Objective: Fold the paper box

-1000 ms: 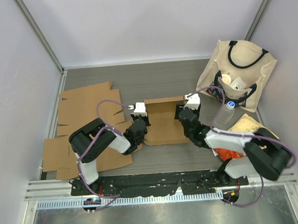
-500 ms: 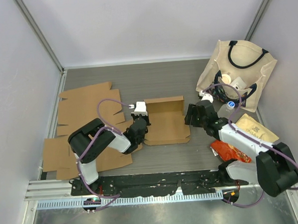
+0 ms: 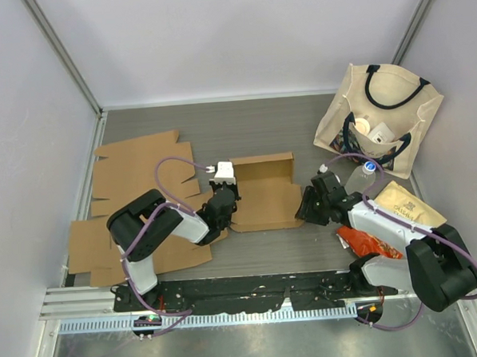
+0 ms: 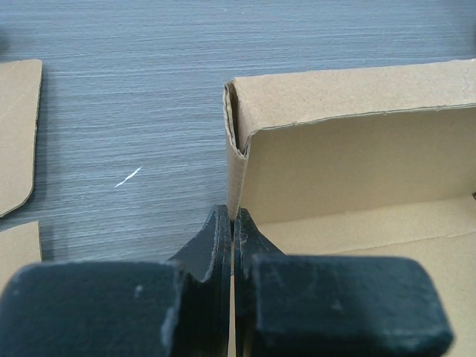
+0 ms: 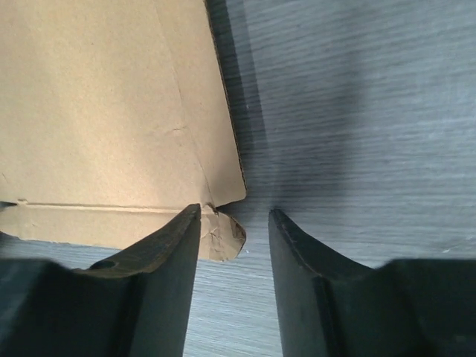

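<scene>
The brown paper box point(image 3: 263, 195) lies half folded in the middle of the table, its back and left walls raised. My left gripper point(image 3: 228, 201) is shut on the box's left wall point(image 4: 236, 175), pinching the cardboard between both fingers point(image 4: 217, 245). My right gripper point(image 3: 306, 211) is open and empty, low over the table at the box's near right corner. In the right wrist view the box's flat right panel point(image 5: 111, 111) and a small crumpled tab point(image 5: 223, 234) sit by the left finger point(image 5: 160, 253); the tab reaches into the gap between the fingers.
Flat cardboard sheets point(image 3: 138, 180) lie at the left. A canvas tote bag point(image 3: 383, 115) stands at the back right, with a plastic bottle point(image 3: 359, 180), a tan packet point(image 3: 408, 205) and an orange snack bag point(image 3: 362, 240) beside the right arm.
My right gripper has let go of the box's right wall, swung out to the right and come back down toward the near right corner. The right wall now lies flat. The left gripper has held still.
</scene>
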`<state>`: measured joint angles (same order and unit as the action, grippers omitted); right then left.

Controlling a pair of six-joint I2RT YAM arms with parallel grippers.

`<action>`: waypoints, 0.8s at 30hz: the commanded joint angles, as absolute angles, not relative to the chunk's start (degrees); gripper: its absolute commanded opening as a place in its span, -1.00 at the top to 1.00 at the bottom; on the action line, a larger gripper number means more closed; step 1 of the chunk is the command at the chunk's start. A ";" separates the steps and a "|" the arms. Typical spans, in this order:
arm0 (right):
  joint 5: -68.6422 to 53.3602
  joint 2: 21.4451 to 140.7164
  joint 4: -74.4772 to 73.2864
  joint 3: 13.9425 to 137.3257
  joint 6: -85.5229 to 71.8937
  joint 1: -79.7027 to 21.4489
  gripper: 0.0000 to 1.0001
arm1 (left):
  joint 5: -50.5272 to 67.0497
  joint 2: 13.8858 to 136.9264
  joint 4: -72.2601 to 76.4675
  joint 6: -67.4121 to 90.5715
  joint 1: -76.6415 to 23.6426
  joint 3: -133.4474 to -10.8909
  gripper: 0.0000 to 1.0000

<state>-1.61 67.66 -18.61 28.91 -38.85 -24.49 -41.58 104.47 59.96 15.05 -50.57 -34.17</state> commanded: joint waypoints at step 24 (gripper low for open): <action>6.06 62.58 -29.00 40.78 -46.59 -27.42 0.99 | -0.97 59.06 0.71 22.44 -52.55 -36.02 -0.66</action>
